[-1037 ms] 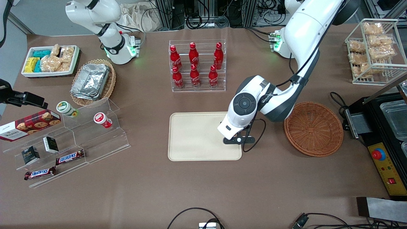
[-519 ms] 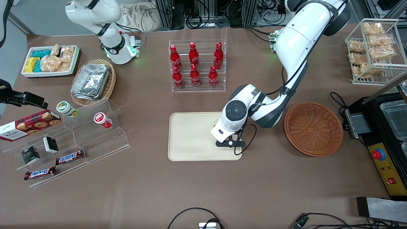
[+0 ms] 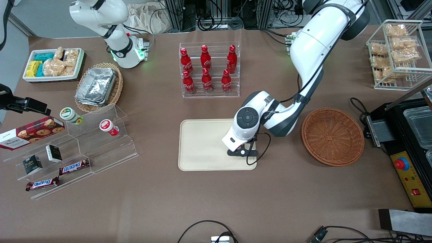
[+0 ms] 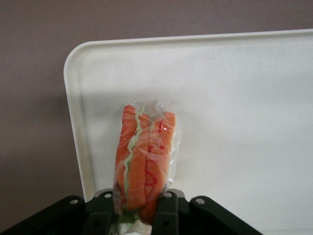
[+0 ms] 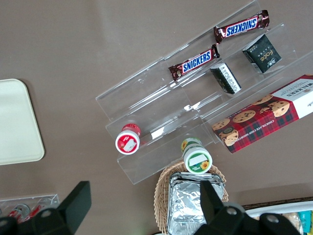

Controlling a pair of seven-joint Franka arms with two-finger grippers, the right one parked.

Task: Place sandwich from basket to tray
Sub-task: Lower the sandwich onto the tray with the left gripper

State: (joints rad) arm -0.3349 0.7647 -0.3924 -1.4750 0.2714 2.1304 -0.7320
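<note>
My left gripper (image 3: 241, 147) hangs over the cream-beige tray (image 3: 202, 145), at its end nearest the basket. In the left wrist view the gripper (image 4: 137, 208) is shut on the clear-wrapped sandwich (image 4: 144, 161), whose orange-red and green filling edge faces the camera. The sandwich hangs above the tray (image 4: 234, 98), inside its basket-side edge. In the front view the wrist hides the sandwich. The round reddish-brown wicker basket (image 3: 332, 136) stands beside the tray, toward the working arm's end, with nothing in it.
A clear rack of red cola bottles (image 3: 209, 69) stands farther from the front camera than the tray. A clear stepped shelf (image 3: 77, 148) with snack bars and cups, and a tan basket of foil containers (image 3: 98, 87), lie toward the parked arm's end. A wire rack of snacks (image 3: 396, 50) and a black machine (image 3: 408, 141) lie toward the working arm's end.
My left gripper has moved with the sandwich from the tray's basket-side edge further in over the tray, and a little lower.
</note>
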